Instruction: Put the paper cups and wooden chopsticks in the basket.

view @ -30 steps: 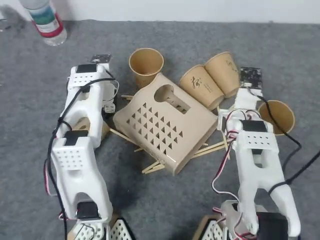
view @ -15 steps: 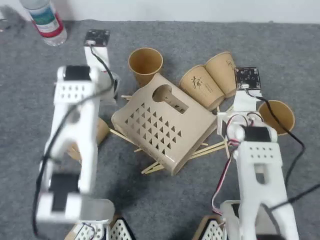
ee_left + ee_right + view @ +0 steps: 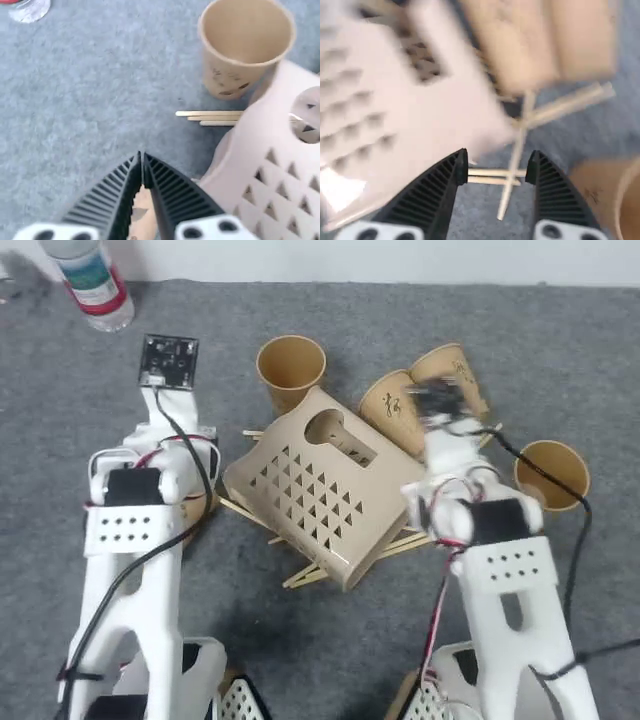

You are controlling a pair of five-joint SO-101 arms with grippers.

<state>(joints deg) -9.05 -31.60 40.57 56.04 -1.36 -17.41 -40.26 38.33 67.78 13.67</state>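
Paper cups [image 3: 451,375] ring the basket [image 3: 330,502], which lies tipped over at mid-table with a perforated wall and its handle hole facing up. An upright cup [image 3: 291,364] stands just beyond its far edge. Two toppled cups [image 3: 395,410] lie side by side against its far right corner, a fourth cup [image 3: 551,474] lies well apart to the right with its mouth showing, and a fifth cup [image 3: 198,507] peeks out beside the basket's left edge, beneath the left arm. Wooden chopsticks [image 3: 425,537] poke out from under the basket on its near, left and right sides. Open grey carpet [image 3: 330,660] spreads in front of the basket between the two arm bases, and more lies along the far left, where a bottle [image 3: 92,278] stands at the back edge. The left arm stands raised to the left of the basket, its wrist board out toward the bottle. Its wrist view adds that the left gripper [image 3: 141,159] points down over bare carpet near the upright cup and a few chopstick ends, fingers closed tip to tip. A tan sliver shows in the slit behind the tips; what it is I cannot tell. The right arm is stretched over the basket's right corner toward the toppled cups. The right gripper [image 3: 497,169] hangs with its fingers spread apart and nothing between them, above crossed chopsticks just beside the basket wall.
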